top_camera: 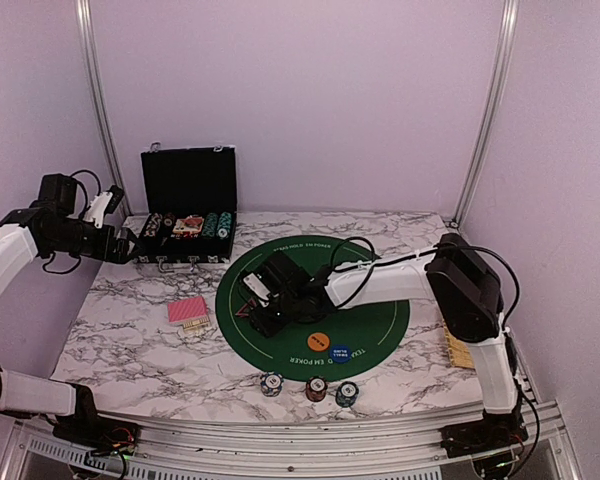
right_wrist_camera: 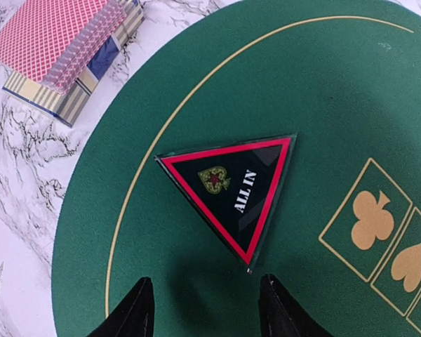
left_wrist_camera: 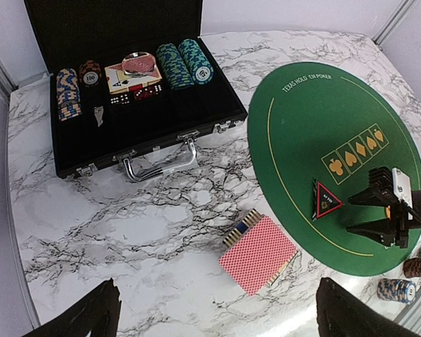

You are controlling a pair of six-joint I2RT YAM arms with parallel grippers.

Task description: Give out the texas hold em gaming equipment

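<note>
The black triangular marker [right_wrist_camera: 231, 200], edged in red and printed ALL IN, lies flat on the left side of the green mat [right_wrist_camera: 323, 84], just inside its yellow ring and beside the row of suit symbols. The right gripper [right_wrist_camera: 206, 281] hangs just short of the marker's nearest corner, its jaws parted and nothing between them. It looks like a thin, stiff, glossy plate, probably light and slick. Because it lies flush on the felt, a straight pinch from above would likely skid off. The better hold seems to be across its edges, one finger on a side and the other against the opposite corner, tips pressed into the soft felt to get under the rim. The left gripper [left_wrist_camera: 217, 284] is spread wide and empty, over the far left corner of the table [top_camera: 130, 350] near the open case [top_camera: 188, 215]. Red-backed cards [right_wrist_camera: 56, 35] lie on the table just off the mat's left edge, and three chip stacks [top_camera: 315, 388] stand at the near edge.
</note>
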